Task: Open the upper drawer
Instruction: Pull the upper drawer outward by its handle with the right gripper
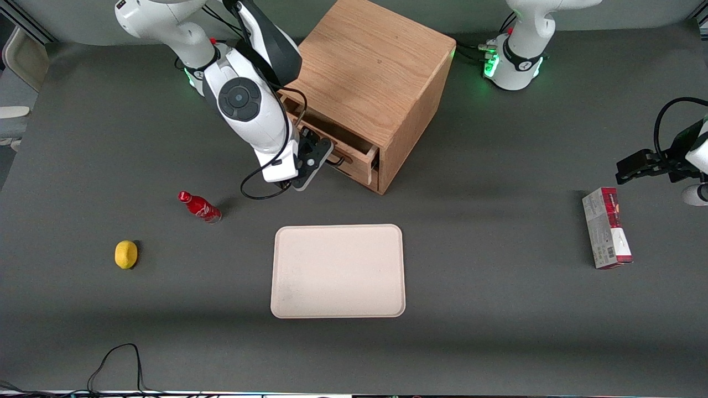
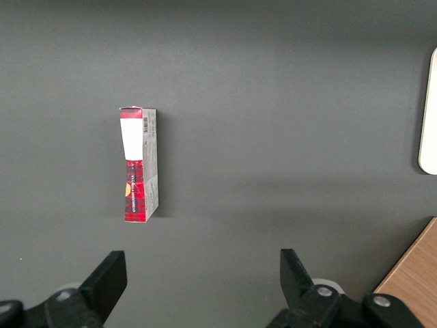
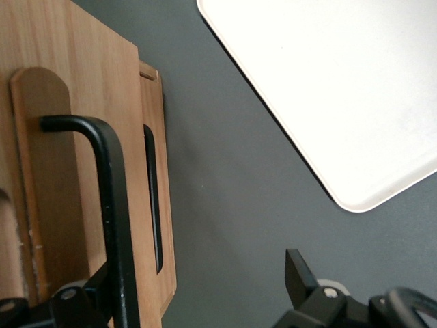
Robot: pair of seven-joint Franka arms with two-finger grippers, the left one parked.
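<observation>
We count one tray, lemon, bottle and box. Farther back, our gripper stands spread around the handle of the upper drawer, partly out of the one cabinet; we should pull straight, level with its slide.

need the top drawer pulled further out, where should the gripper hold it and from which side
Grip the oak upper drawer by its dark wire bar handle, coming at the drawer front. The bar stands proud of the wood, leaving a gap for a finger. The gripper is at the handle, open.
</observation>
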